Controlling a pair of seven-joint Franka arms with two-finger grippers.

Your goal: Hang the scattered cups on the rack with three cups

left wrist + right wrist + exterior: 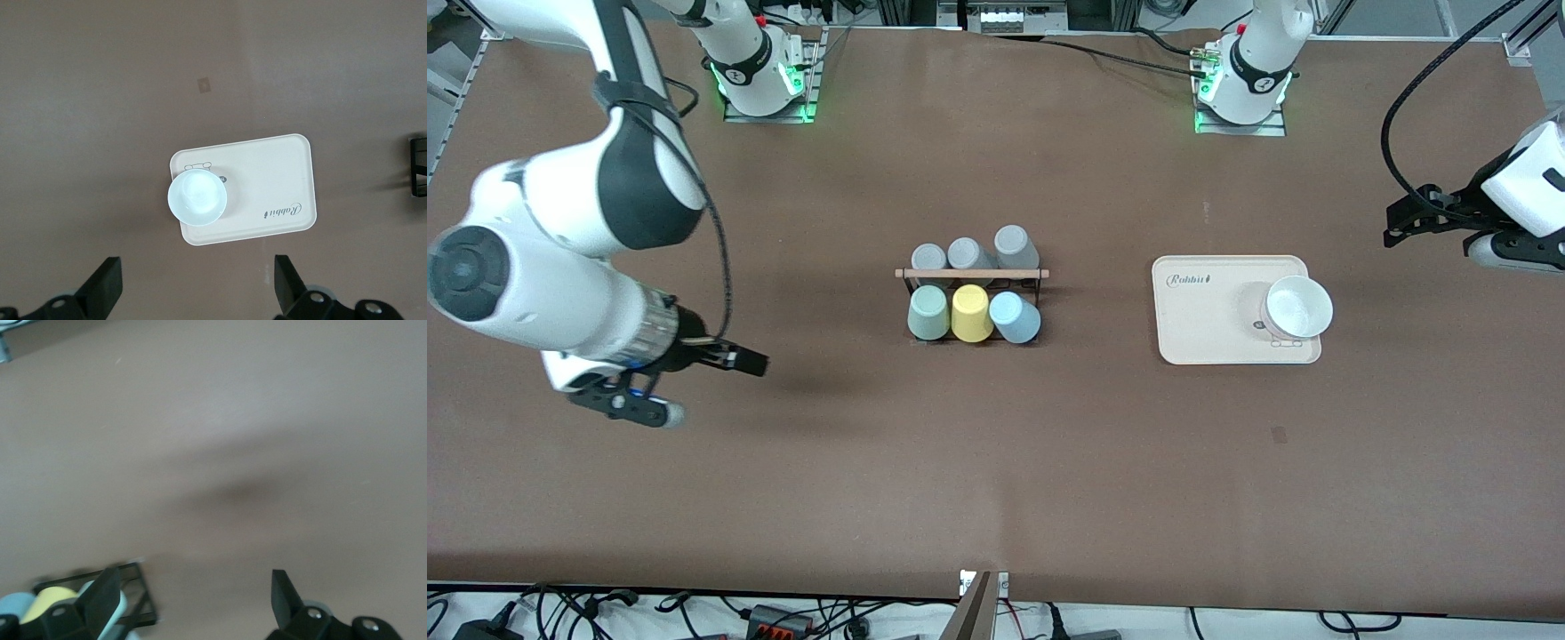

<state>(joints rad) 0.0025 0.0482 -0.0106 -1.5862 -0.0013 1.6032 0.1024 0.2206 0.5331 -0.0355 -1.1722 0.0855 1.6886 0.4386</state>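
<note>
The black wire rack [1040,286] with its wooden rod [971,274] stands mid-table. The mint green cup [928,313] and the light blue cup [1016,317] sit upturned on its pegs in the row nearer the front camera, either side of a yellow cup [970,313]. My right gripper [751,361] is open and empty, over bare table toward the right arm's end. Its wrist view [193,597] shows the rack [137,590] and the yellow cup [47,597]. My left gripper [1394,227] is open and empty toward the left arm's end, also seen in its wrist view [197,287].
Three grey cups [967,253] hang on the rack's row farther from the front camera. A cream tray [1200,320] with a white bowl [1298,307] lies between the rack and the left gripper. The left wrist view shows the tray [280,180] and the bowl [196,197].
</note>
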